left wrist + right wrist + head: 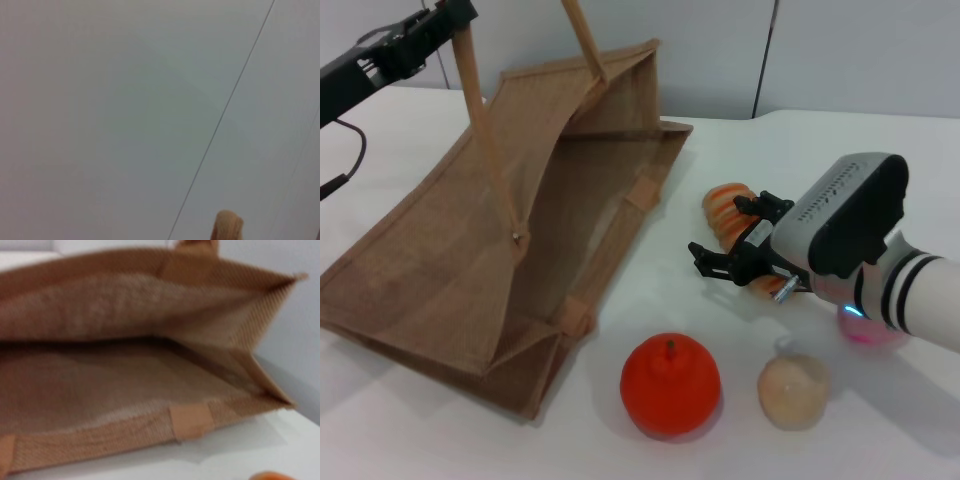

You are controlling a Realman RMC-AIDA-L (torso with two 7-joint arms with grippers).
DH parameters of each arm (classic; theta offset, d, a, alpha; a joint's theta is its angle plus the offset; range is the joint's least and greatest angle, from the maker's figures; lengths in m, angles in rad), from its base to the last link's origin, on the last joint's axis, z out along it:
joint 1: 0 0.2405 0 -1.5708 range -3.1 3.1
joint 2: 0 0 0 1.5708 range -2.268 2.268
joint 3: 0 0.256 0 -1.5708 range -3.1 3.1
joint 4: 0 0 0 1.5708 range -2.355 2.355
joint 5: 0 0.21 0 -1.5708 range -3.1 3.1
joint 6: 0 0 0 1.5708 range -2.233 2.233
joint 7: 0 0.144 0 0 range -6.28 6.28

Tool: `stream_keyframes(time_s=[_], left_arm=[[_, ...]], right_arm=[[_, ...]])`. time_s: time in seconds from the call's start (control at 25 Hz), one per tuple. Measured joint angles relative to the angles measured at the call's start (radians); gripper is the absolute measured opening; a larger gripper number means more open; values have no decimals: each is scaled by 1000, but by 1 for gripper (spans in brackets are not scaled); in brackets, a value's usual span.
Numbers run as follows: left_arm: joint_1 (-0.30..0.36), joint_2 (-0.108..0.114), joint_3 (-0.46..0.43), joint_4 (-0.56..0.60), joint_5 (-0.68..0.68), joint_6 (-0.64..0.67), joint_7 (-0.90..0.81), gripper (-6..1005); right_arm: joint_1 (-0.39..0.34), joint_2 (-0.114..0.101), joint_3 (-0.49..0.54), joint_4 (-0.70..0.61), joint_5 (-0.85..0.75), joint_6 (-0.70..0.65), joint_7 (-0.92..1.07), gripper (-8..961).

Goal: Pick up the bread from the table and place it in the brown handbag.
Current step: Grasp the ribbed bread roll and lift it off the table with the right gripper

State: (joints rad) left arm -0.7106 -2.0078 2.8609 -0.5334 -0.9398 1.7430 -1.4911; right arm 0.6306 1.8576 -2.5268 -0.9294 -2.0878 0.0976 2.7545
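The brown handbag (470, 260) lies on its side on the white table (880, 150) with its mouth open to the right. My left gripper (448, 20) at the top left is shut on one handle strap (472, 90) and holds it up. The strap's end shows in the left wrist view (227, 226). The striped orange and cream bread (723, 212) lies on the table just right of the bag's mouth. My right gripper (725, 232) is low over it, open, one finger on either side, hiding the middle of the loaf. The right wrist view looks into the bag (125, 385), with a sliver of bread (270, 475) at the edge.
An orange-red round fruit (670, 385) and a beige bun-like ball (793, 390) sit on the table near the front, below my right gripper. A pink object (872, 332) peeks from under my right arm. A grey wall stands behind the table.
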Motion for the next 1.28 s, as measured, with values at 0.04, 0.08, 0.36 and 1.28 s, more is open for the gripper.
stream_keyframes(time_s=[0.04,0.08,0.36,1.28], left_arm=[[1,1,0,4,0,0,1,124],[2,2,1,7,0,-1,1,124],[2,3,2,9,0,-1,2,124],[-1,3,1,12,0,0,16,124]], right_arm=[[0,11,20,11,0,-20,-14,844],[0,22,41,22,0,-40,-32,844],[-33,75,162,38,0,-85,-152,842],[-12,111,321,122,1,-249,-221,837]])
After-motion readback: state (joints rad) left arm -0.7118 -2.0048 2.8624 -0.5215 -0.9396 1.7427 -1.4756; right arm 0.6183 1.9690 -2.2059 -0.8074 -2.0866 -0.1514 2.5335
